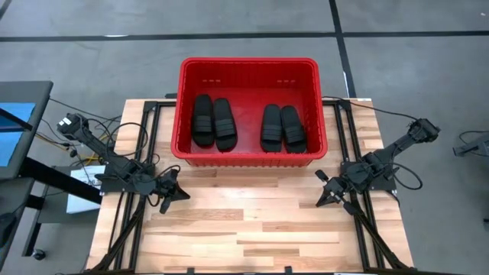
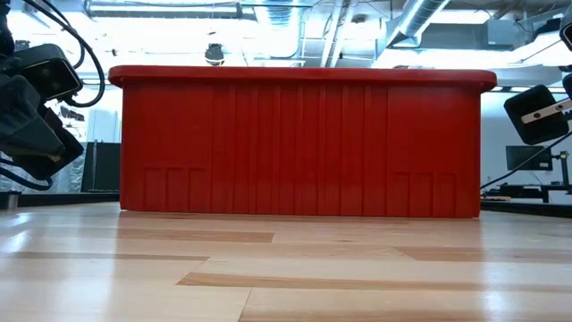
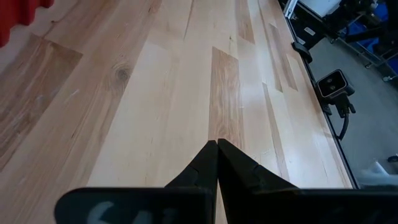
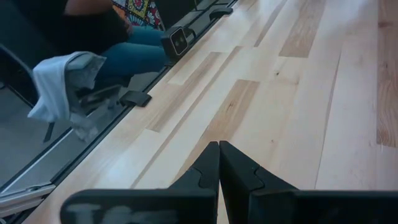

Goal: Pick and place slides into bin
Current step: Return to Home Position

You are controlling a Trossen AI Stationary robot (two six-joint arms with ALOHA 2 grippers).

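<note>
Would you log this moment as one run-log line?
slides: four in bin | left hand: shut, empty, over table | right hand: shut, empty, over table

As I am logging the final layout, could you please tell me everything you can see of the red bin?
The red bin is a large rectangular plastic basket with ribbed, tapered walls, a rolled rim and small slots near the top. It stands upright at the table's far edge, midway across. Four black slides lie flat on its floor in two side-by-side pairs, straps up. The left tool and right tool sit shut in front, clear of it.
</note>
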